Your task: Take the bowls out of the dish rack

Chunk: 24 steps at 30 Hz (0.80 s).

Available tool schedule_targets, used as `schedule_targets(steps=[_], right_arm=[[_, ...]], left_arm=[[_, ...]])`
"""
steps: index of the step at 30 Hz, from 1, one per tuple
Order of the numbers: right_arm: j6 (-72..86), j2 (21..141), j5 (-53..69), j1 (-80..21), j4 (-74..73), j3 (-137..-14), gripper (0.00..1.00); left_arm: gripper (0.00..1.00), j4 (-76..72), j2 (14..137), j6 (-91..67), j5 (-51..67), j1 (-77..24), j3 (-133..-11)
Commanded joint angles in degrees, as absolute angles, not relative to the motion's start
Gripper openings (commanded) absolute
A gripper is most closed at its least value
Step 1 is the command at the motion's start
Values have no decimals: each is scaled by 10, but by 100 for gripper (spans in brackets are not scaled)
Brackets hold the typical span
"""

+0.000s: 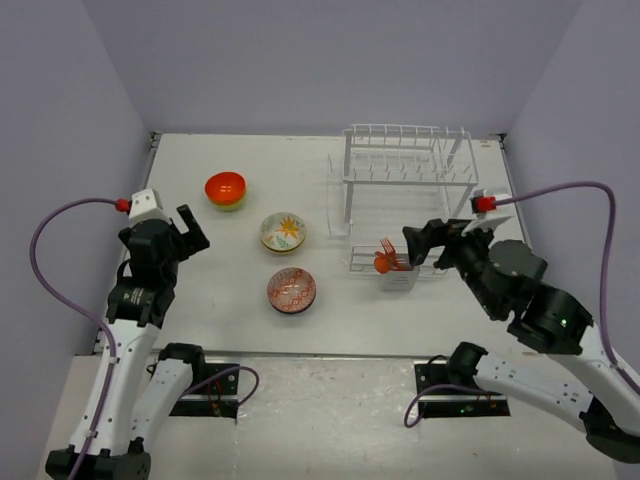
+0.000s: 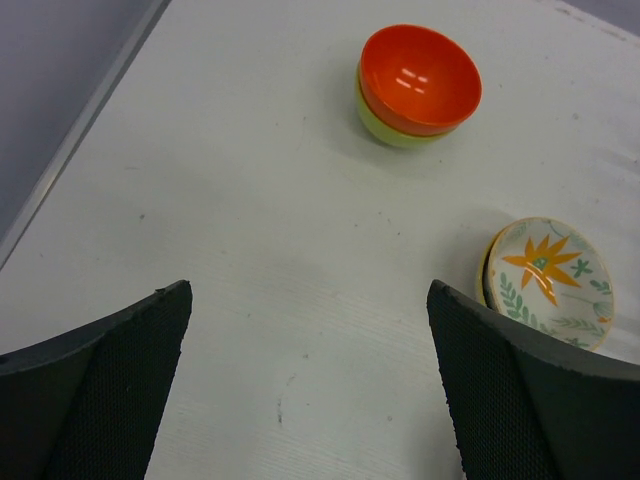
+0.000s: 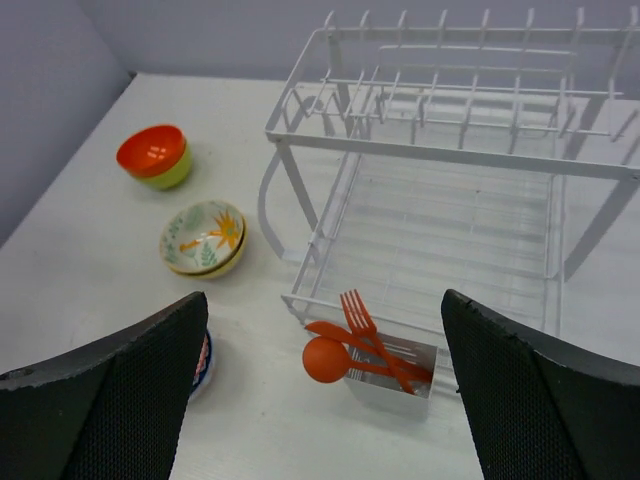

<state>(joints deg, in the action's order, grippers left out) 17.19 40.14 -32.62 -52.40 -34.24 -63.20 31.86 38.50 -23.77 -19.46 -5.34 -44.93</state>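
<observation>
The white wire dish rack [image 1: 405, 185] stands at the back right; no bowl shows in it, also in the right wrist view [image 3: 440, 150]. Three stacks of bowls sit on the table to its left: orange on lime-green [image 1: 225, 190], green-white patterned on pale yellow [image 1: 283, 232], and red-pink patterned on a blue-white one [image 1: 291, 290]. My left gripper [image 1: 192, 232] is open and empty, left of the stacks; its view shows the orange bowl [image 2: 420, 78] and the patterned bowl [image 2: 548, 280]. My right gripper [image 1: 425, 245] is open and empty above the cutlery caddy [image 3: 395, 385].
Orange fork, knife and spoon [image 3: 350, 350] lean out of the white caddy [image 1: 397, 275] at the rack's front left corner. Grey walls close in the table on the left, back and right. The table's front edge runs just ahead of the arm bases.
</observation>
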Motion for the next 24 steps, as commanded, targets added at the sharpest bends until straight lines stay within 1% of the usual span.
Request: schedule_targets(steps=[1,4,7,8,9,12,15,18,24], right_arm=[[213,360,-401,-526,-385,-612,99],[250,319,-428,-527,-444,-599,99],[310,300,-455,-526,-522,-592,99],[325,295,-465,-526,-540,-592,99],[340,291,-488,-526,-570,-587,99],[353,266,-516,-526,-603,-579,99],[358,232,-506,-526,-598,-567,99],[342,202,-483,-526,-558,-545,99],[332,174,-510,-526,-495,-490,99]], left_arm=[[100,314,434,-213,-160,-51,-483],[100,347,445,-214,-173,-57,-504],[100,352,415,-216,-188,-62,-512],[100,352,395,-216,-201,-68,-506],[100,351,385,-218,-238,-72,-501],[100,337,350,-222,-265,-85,-483],[100,323,333,-221,-269,-84,-471],[100,316,337,-227,-242,-84,-456],[100,310,371,-228,-211,-85,-453]])
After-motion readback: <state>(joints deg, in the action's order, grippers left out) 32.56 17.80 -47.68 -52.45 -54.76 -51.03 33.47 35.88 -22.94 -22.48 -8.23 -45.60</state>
